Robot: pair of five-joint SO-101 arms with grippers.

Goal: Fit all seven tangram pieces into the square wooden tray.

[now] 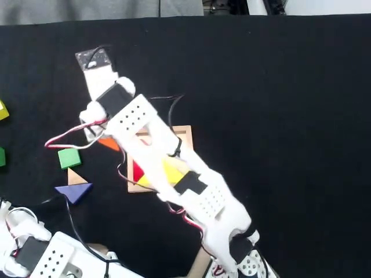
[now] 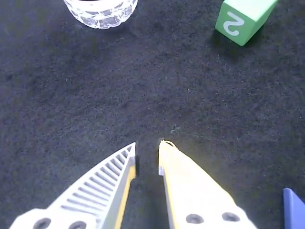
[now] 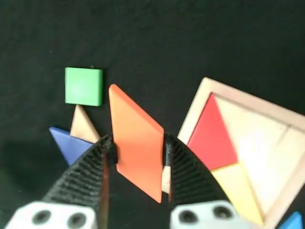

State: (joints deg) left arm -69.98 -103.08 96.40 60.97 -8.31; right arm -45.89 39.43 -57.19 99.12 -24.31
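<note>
A: Right gripper (image 3: 138,143) status?
B: Clamped on the orange parallelogram (image 3: 136,119), 1 finger on each of 2 opposite edges. The piece is just outside the wooden tray (image 3: 193,114), on the side facing the loose pieces (can't tell if it's lifted or resting).
A: Tray contents?
B: 2 visible: red triangle (image 3: 212,136) and yellow triangle (image 3: 236,186), touching along 1 edge. The arm covers much of the tray in the high view.
A: Loose pieces?
B: Green square (image 3: 84,86), tan triangle (image 3: 82,125), blue triangle (image 3: 71,145), clustered near the tray.
A: Left gripper (image 2: 147,147)?
B: Low over the black table (image 2: 71,95), tips a narrow gap apart, nothing between. Glass bowl (image 2: 101,9) and green numbered block (image 2: 243,19) ahead of it.
</note>
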